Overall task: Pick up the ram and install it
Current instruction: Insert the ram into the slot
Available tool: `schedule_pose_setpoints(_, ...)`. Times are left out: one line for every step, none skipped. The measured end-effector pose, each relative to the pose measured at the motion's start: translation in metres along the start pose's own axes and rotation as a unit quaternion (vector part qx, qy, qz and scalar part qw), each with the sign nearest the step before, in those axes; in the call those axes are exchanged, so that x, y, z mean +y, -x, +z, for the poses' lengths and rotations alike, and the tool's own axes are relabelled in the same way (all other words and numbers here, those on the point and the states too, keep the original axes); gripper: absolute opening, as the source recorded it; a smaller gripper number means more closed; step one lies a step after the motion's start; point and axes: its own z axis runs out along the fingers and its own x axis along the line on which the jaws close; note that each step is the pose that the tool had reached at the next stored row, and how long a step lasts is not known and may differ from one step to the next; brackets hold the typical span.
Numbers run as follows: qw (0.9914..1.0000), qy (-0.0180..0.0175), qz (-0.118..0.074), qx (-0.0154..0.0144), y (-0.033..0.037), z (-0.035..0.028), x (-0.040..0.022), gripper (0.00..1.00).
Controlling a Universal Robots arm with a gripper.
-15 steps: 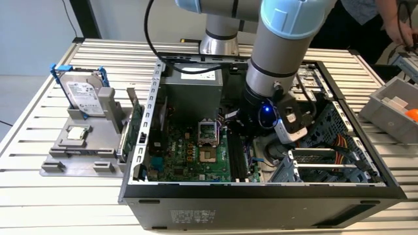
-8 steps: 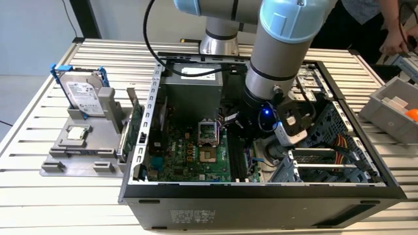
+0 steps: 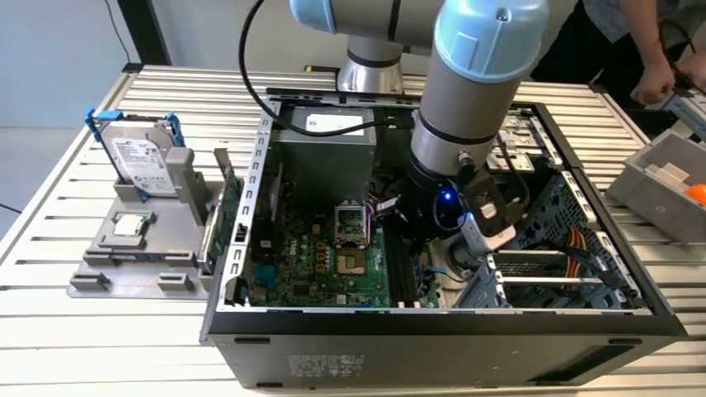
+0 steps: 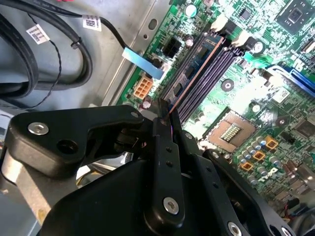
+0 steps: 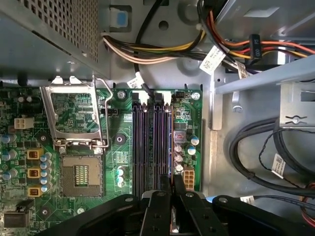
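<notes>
My claw [image 4: 165, 115] is closed down to a narrow gap on the ram [image 4: 197, 69], gripping it around the middle. The ram stands on edge in one of the long black slots [image 5: 139, 142] on the green motherboard [image 5: 118, 142], beside the open processor socket [image 5: 78, 174]. In the exterior view my claw [image 3: 425, 248] reaches down into the open computer case [image 3: 441, 331]. White tags [image 4: 37, 33] on the cables carry print too small to read. A hard drive [image 3: 144, 165] stands upright in a grey holder on the counter [image 3: 66, 331], its label unreadable.
</notes>
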Motion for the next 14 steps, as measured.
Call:
schedule_pose_setpoints(1.00000, 0.0000, 0.000, 0.0000, -0.0001, 0.0009, 0.0000, 0.00)
schedule_pose_setpoints(1.00000, 0.0000, 0.000, 0.0000, -0.0001, 0.0023, 0.0000, 0.00)
schedule_pose_setpoints(1.00000, -0.0001, 0.000, 0.0000, -0.0002, 0.0036, 0.0000, 0.00)
schedule_pose_setpoints(1.00000, -0.0005, 0.000, 0.0001, -0.0002, 0.0044, -0.0001, 0.00)
schedule_pose_setpoints(1.00000, -0.0008, 0.000, 0.0002, -0.0002, 0.0049, -0.0001, 0.00)
schedule_pose_setpoints(1.00000, -0.0008, 0.000, 0.0001, -0.0002, 0.0053, -0.0001, 0.00)
schedule_pose_setpoints(1.00000, -0.0007, 0.000, 0.0001, -0.0002, 0.0056, -0.0001, 0.00)
schedule_pose_setpoints(1.00000, -0.0006, 0.000, 0.0001, -0.0002, 0.0057, -0.0001, 0.00)
schedule_pose_setpoints(1.00000, -0.0004, 0.000, 0.0000, -0.0003, 0.0058, -0.0002, 0.00)
schedule_pose_setpoints(1.00000, -0.0003, -0.001, 0.0000, -0.0005, 0.0059, -0.0003, 0.00)
schedule_pose_setpoints(1.00000, -0.0003, -0.001, 0.0000, -0.0008, 0.0059, -0.0003, 0.00)
schedule_pose_setpoints(1.00000, -0.0001, -0.001, -0.0001, -0.0010, 0.0060, -0.0005, 0.00)
schedule_pose_setpoints(1.00000, -0.0004, -0.001, 0.0000, -0.0012, 0.0059, -0.0009, 0.00)
schedule_pose_setpoints(1.00000, -0.0004, -0.001, 0.0000, -0.0012, 0.0058, -0.0012, 0.00)
